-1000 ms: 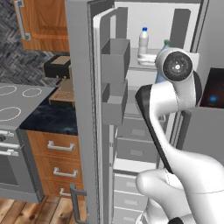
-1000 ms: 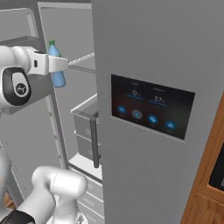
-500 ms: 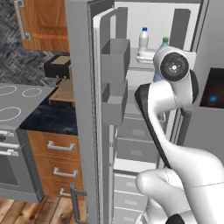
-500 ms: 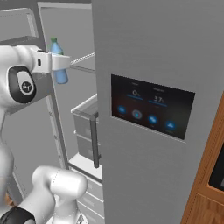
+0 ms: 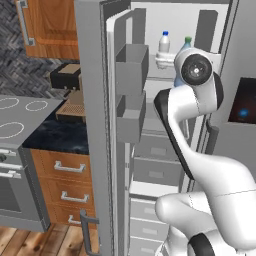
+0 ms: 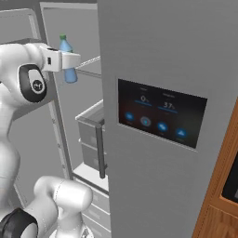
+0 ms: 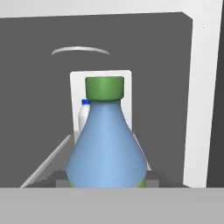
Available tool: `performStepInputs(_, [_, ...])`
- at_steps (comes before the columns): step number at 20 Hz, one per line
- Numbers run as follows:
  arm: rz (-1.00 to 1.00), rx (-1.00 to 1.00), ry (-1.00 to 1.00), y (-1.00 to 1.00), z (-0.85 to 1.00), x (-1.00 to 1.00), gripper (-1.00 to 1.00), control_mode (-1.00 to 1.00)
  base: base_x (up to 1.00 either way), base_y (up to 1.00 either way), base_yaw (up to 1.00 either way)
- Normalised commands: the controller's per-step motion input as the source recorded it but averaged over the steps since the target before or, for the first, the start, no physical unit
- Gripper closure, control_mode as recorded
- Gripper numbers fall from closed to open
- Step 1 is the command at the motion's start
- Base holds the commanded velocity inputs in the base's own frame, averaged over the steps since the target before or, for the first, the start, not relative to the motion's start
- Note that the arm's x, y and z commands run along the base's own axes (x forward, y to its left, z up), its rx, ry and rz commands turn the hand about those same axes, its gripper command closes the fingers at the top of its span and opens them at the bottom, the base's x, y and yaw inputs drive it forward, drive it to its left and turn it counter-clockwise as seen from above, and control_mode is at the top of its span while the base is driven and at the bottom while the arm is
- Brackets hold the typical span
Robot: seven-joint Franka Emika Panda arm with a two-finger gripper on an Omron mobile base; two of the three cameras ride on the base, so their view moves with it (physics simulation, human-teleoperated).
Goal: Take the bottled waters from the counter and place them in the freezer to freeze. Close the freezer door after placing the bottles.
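While the freezer stands open, the scene reads from left to right as follows.

Worktop (image 5: 52, 136): black marbled stone at the far left, over brown drawers; no bottle shows on the visible part.

Freezer door (image 5: 95, 125): swung wide open, its inner bins facing the compartment.

White bottle (image 5: 164, 44): blue-capped, upright on the upper shelf (image 5: 161, 62) inside the freezer (image 5: 165, 95), so its half of the job looks done.

Green-capped bottle (image 6: 68, 58): held up inside the compartment at upper-shelf level, near the white one; in the hand view the white one stands just behind it to the left.

Long axis: vertical, cap up, base down, no visible tilt.

Jaws: the gripper (image 6: 69, 58) is closed on the middle to upper body of the green-capped bottle, gripping from its sides.

Step in hand: carrying the second bottle to the shelf.

Next move, as a judgement: ease it down beside the white bottle without knocking it, set the base flat, release, draw the arm out, then push the door closed.
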Motion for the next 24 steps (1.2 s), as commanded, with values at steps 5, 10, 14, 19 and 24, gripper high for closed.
performStepInputs(5, [0.00,0.00,-0.14,-0.01,0.00,0.11,1.00,-1.00,0.00,0.00,0.00])
performStepInputs(10, [0.00,0.00,-0.07,0.00,0.00,0.12,1.00,-1.00,0.00,0.00,0.00])
performStepInputs(14, [0.00,0.00,0.00,-0.01,0.00,0.01,1.00,-1.00,0.00,0.00,0.00])
performStepInputs(19, [0.00,0.00,0.08,-0.06,0.00,0.17,1.00,-1.00,0.00,0.00,0.00])
performStepInputs(24, [0.00,0.00,0.02,-0.14,0.00,0.29,1.00,-1.00,0.00,0.00,0.00])
